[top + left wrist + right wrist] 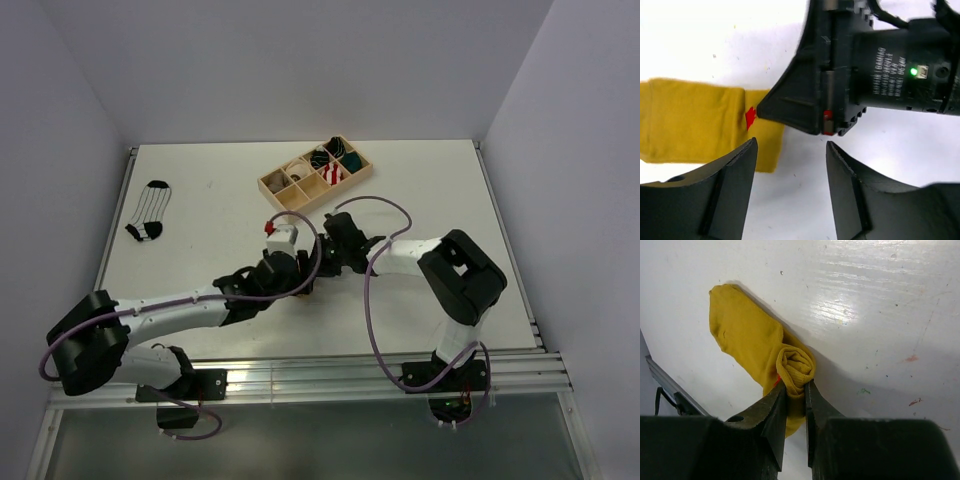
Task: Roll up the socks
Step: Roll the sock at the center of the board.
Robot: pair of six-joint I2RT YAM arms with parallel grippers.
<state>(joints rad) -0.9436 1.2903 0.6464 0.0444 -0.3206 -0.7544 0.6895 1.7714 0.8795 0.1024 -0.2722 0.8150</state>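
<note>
In the right gripper [796,390], half hidden, sits the still unrolled mustard sock [745,337].

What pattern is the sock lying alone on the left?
The sock is white with thin black stripes and black ends, clearest from the top view.

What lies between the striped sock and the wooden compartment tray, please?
Only bare white table, seen in the top view, separates the striped sock from the wooden tray.

A robotics lab cell: a flat white tabletop [430,190] boxed in by plain pale-grey wall panels [300,60], silver aluminium mounting rails [320,372] along the lower frame.
</note>
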